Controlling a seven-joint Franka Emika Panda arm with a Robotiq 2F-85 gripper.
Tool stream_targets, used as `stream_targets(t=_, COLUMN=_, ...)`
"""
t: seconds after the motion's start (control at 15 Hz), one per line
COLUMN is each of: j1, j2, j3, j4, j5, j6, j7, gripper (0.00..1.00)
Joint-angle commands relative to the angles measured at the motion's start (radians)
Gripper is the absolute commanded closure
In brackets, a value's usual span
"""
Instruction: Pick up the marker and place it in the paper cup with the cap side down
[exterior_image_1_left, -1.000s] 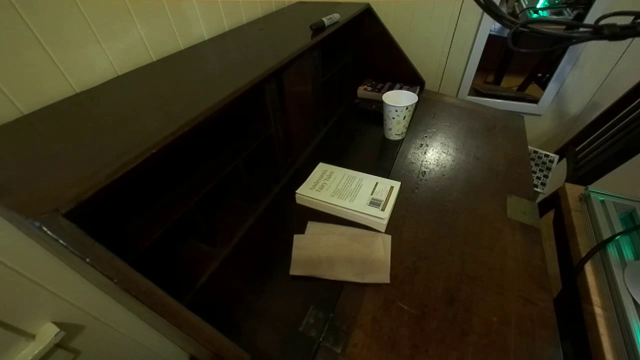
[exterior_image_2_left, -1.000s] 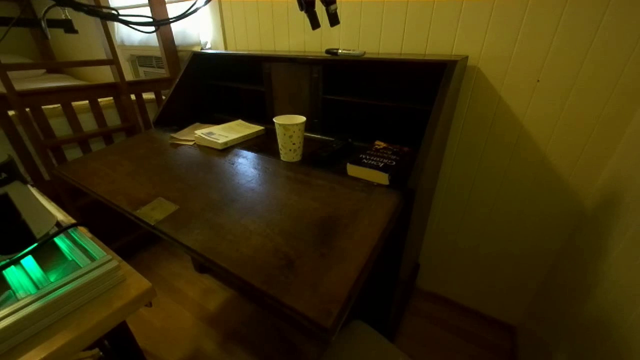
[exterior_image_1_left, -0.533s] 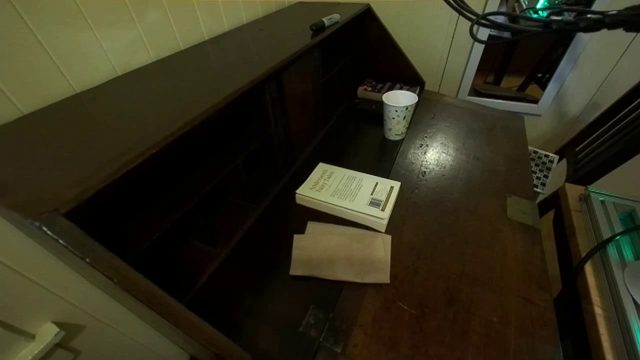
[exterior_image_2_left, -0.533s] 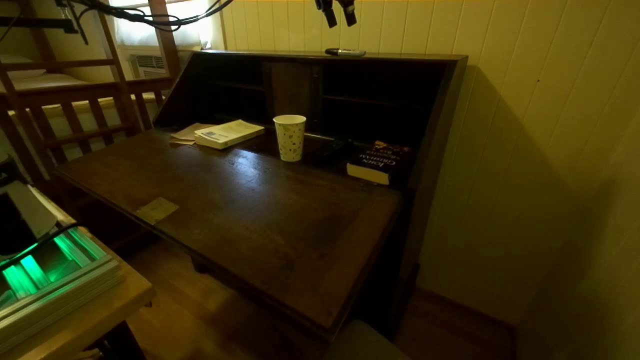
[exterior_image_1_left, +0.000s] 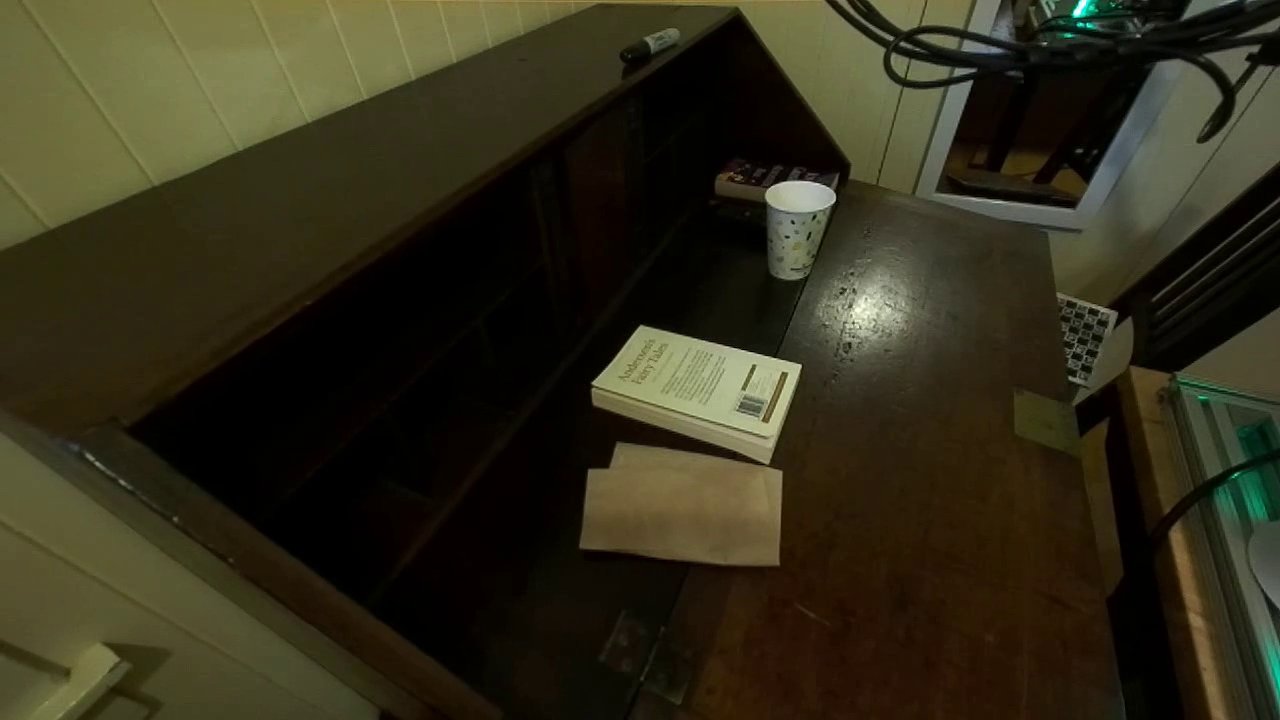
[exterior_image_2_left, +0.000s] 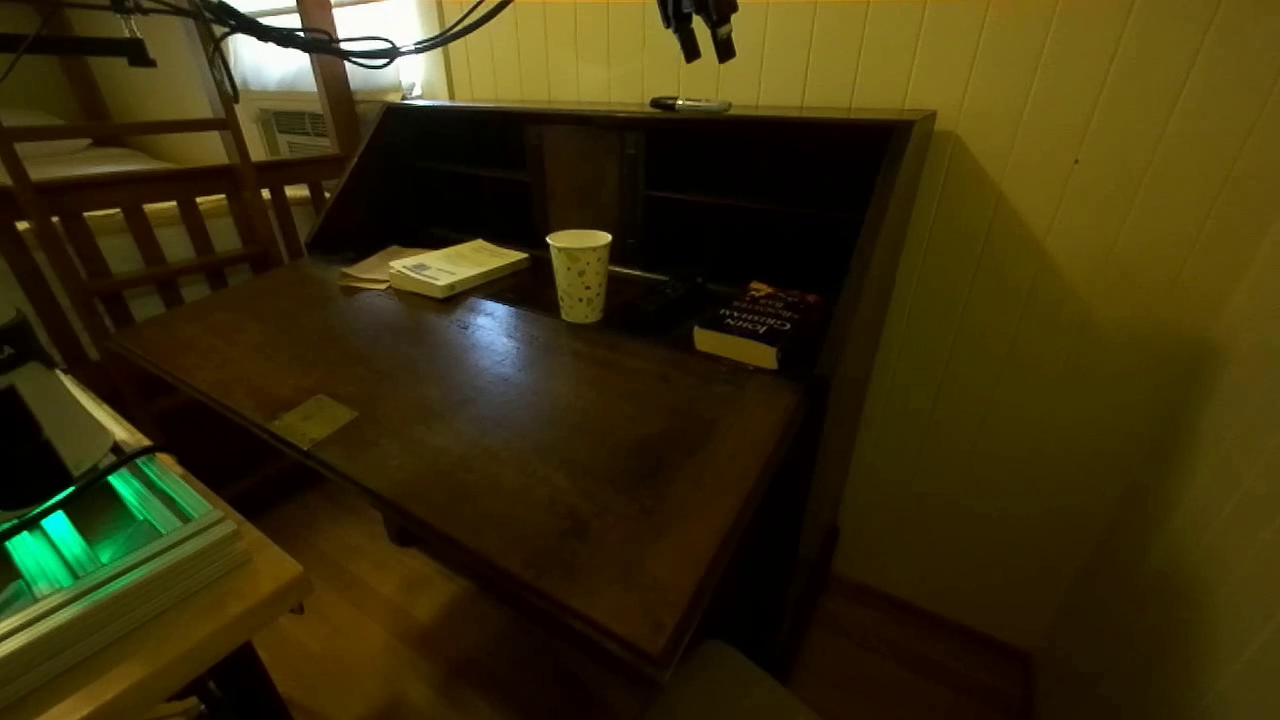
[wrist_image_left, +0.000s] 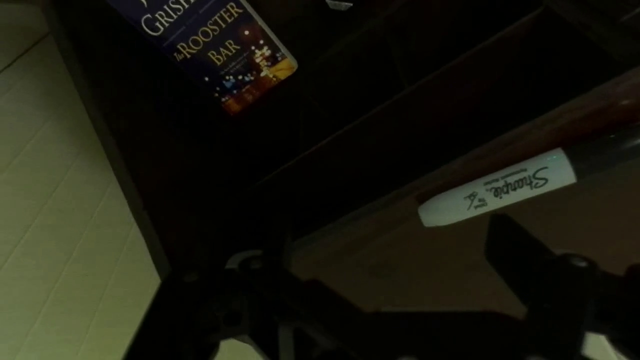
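The marker lies on its side along the front edge of the desk's top shelf (exterior_image_1_left: 400, 140), in both exterior views. Its pale barrel (wrist_image_left: 495, 187) and black cap (wrist_image_left: 607, 152) show in the wrist view, the cap end cut off by the picture's border. My gripper (exterior_image_2_left: 708, 57) hangs above the marker (exterior_image_2_left: 690, 104) in an exterior view, its upper part out of the picture. In the wrist view the gripper's fingers (wrist_image_left: 515, 250) stand wide apart with nothing between them, the marker beyond their tips. The paper cup (exterior_image_1_left: 796, 235) stands upright on the desk below.
A white book (exterior_image_1_left: 700, 390) and brown paper (exterior_image_1_left: 685, 510) lie on the desk surface. A dark paperback (exterior_image_2_left: 755, 330) sits near the cabinet's side wall. Black cables (exterior_image_2_left: 330, 45) loop from the arm. A panelled wall (exterior_image_1_left: 200, 90) rises behind the top shelf.
In an exterior view my gripper has moved rightward over the last half second, and the arm's cables have swung along. Marker, cup and books have not moved.
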Motion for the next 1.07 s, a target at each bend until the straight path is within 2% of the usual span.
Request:
stream_targets(t=0.0, j1=-0.013, j2=0.078, j3=0.011, j4=0.124, j5=0.042, j6=-0.07, j7=0.082, gripper=0.0)
stream_targets(t=0.07, j1=-0.014, j2=0.089, j3=0.013, j4=0.14, j5=0.05, j6=-0.082, j7=0.102, gripper=0.0)
stream_targets(t=0.13, j1=-0.006, j2=0.045, j3=0.007, j4=0.062, j5=0.011, j6=-0.037, j7=0.064, gripper=0.0)
stream_targets(t=0.53, j1=-0.006, j2=0.052, j3=0.007, j4=0.067, j5=0.011, j6=-0.04, j7=0.068, gripper=0.0)
stream_targets(t=0.73, j1=-0.008, j2=0.06, j3=0.01, j4=0.076, j5=0.052, j6=-0.031, j7=0.142, gripper=0.0)
stream_targets(t=1.0, j1=-0.009, j2=0.079, j3=0.016, j4=0.105, j5=0.066, j6=-0.04, j7=0.168, gripper=0.0)
